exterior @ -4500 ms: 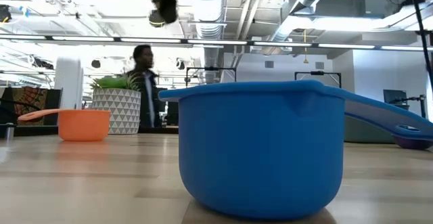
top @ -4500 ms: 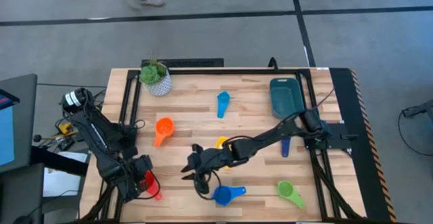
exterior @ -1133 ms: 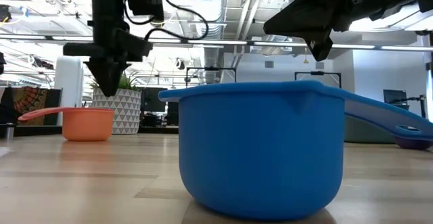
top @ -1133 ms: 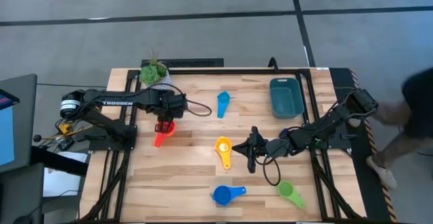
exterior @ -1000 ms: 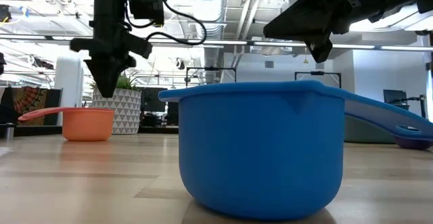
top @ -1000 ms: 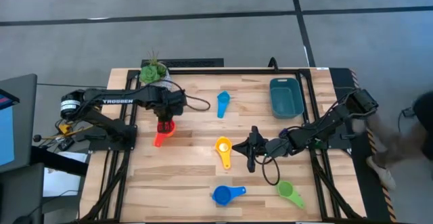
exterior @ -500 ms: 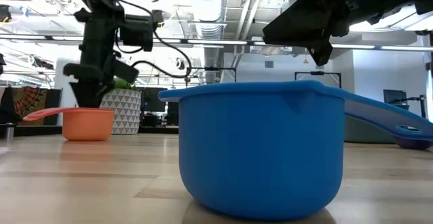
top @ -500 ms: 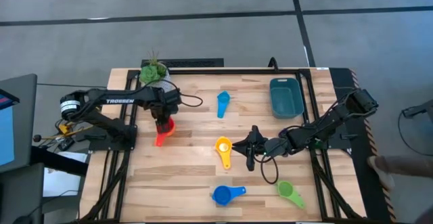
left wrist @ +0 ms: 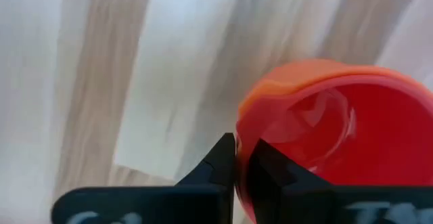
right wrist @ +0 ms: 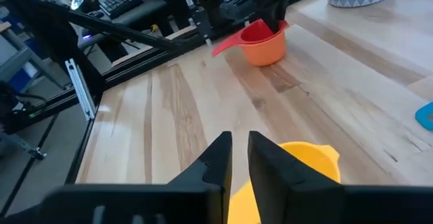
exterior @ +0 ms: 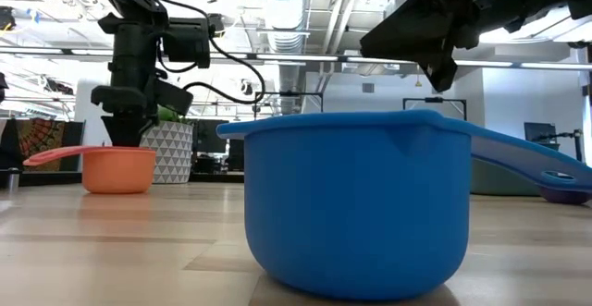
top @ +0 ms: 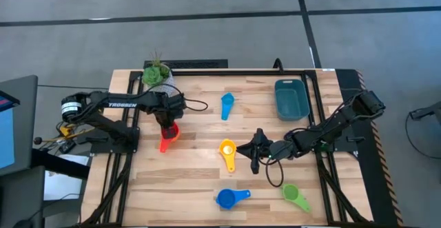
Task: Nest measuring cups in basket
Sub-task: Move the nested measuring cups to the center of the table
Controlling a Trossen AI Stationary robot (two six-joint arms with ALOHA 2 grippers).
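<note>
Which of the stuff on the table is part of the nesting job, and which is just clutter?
Part of the job:
basket
orange cup, with red cup nested inside it
light blue cup
yellow cup
blue cup
green cup

Just lying about:
potted plant

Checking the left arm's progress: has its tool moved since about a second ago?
Yes. The left tool has pulled back slightly toward the table's left edge, onto the orange cup.

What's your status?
Left end effector shut on rim of red plastic cup nested in orange plastic cup. Right end effector above yellow plastic cup. Nothing blocking.
</note>
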